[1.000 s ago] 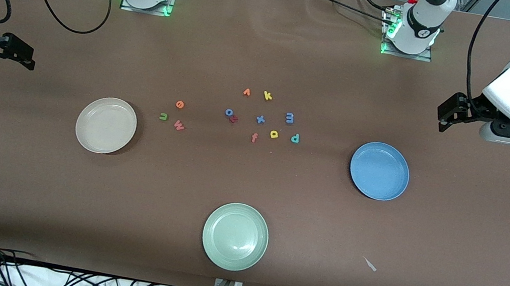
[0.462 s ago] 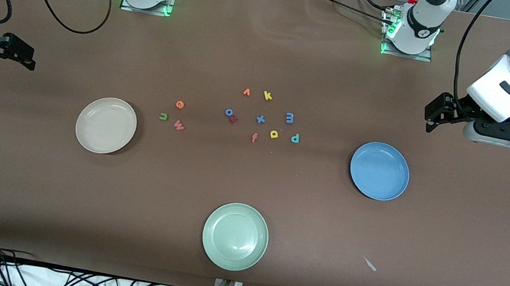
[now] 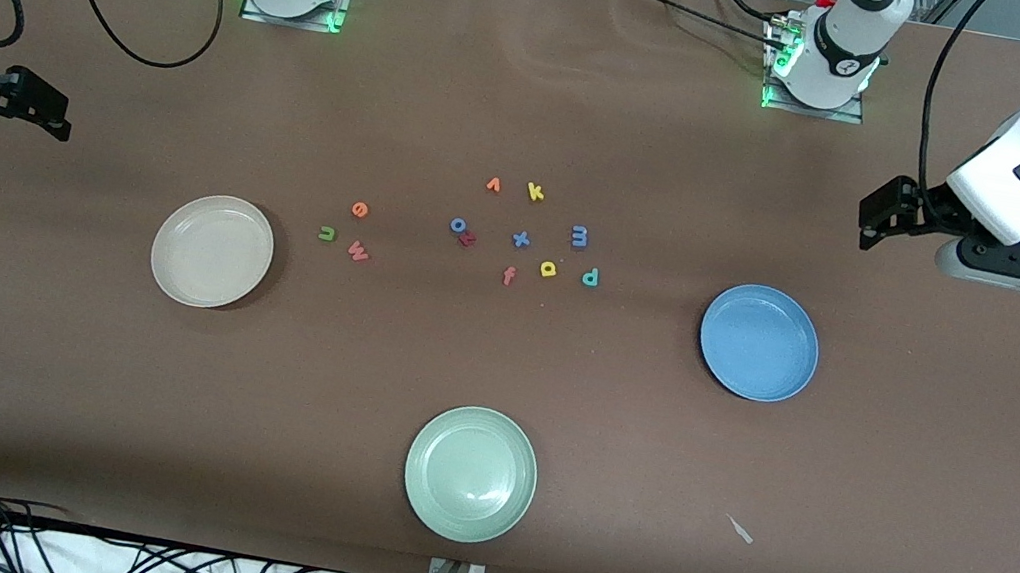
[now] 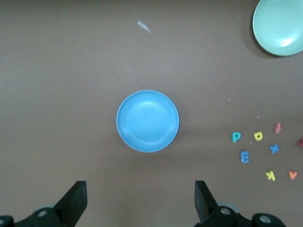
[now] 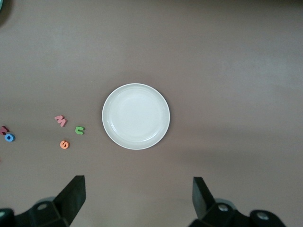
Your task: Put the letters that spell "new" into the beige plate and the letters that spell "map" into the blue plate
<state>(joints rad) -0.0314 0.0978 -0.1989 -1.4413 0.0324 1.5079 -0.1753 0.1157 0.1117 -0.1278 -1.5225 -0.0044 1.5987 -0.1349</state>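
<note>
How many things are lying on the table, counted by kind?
Plates: 3, namely beige plate, blue plate and pale green plate
Foam letters: 12, all loose on the table between the beige and blue plates
Pale scrap: 1
Total: 16

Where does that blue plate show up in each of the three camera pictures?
Front view: the blue plate lies toward the left arm's end of the table, beside the scattered letters.
Left wrist view: the plate sits mid-picture, with the open left gripper above the bare table near it.
Right wrist view: not in it.
Shared landmark: the teal p, the letter closest to the plate.
</note>
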